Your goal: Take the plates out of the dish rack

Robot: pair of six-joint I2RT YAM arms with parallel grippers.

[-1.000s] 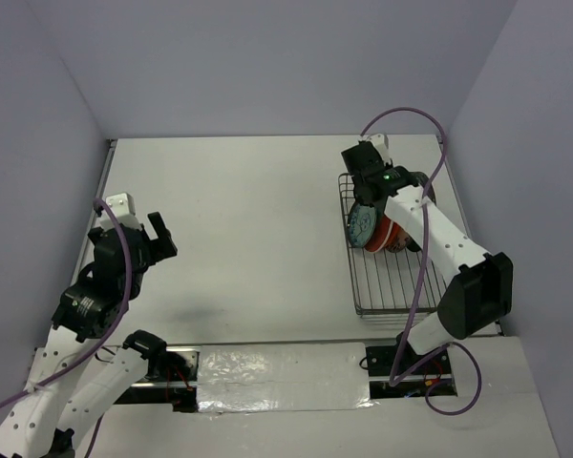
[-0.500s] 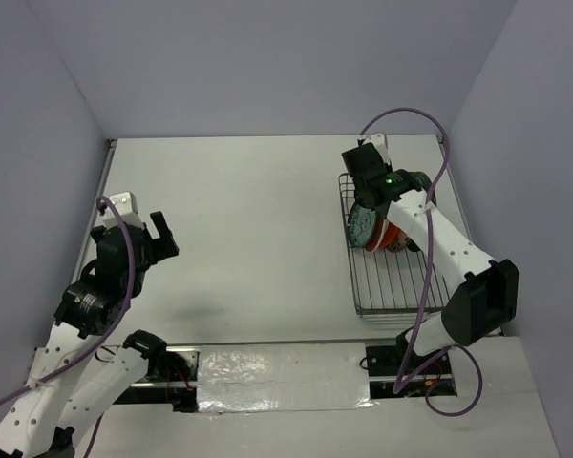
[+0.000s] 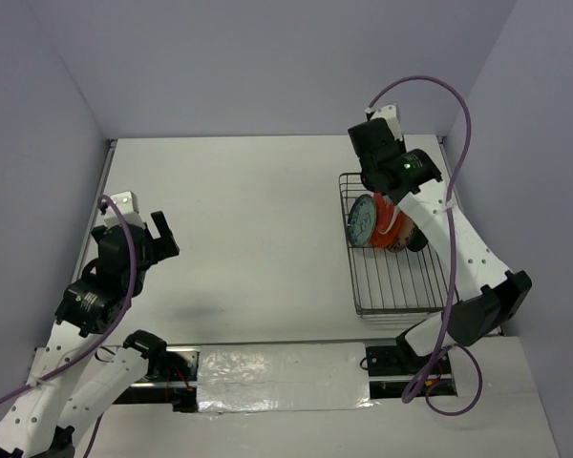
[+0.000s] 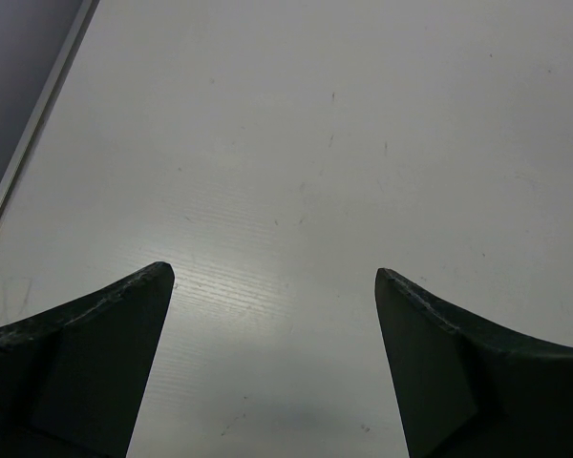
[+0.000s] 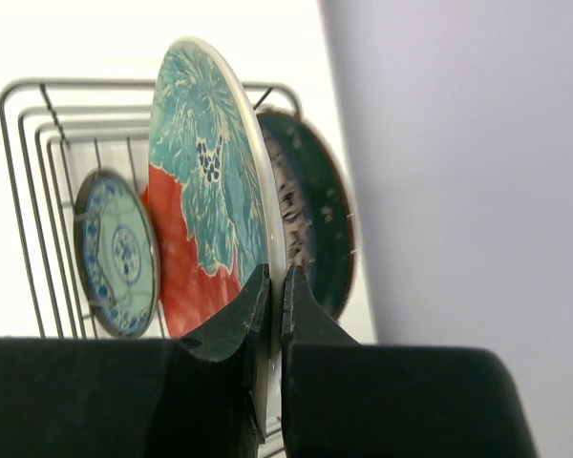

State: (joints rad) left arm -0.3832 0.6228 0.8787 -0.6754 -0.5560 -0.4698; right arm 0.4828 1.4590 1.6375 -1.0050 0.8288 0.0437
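One red-and-teal plate (image 5: 205, 191), centre frame, rim pinched by my right gripper (image 5: 275, 279) (left gripper (image 4: 272, 277) spread): I fear this thin hold lets it swing into the dark teal plate (image 5: 327, 229).

You're getting the top cam looking down from above & behind the arm bases (image 3: 413, 342), far enough back to be taking in the whole table (image 3: 258, 210) and the dish rack (image 3: 393, 286) at right. Your left wrist cam is pointing down close over bare table past the left gripper (image 4: 272, 277); the right wrist cam is sighting along the right gripper (image 5: 276, 279), v. near the red-and-teal plate (image 5: 205, 191), sharing rack & plates (image 3: 377, 224) w/ the top view.
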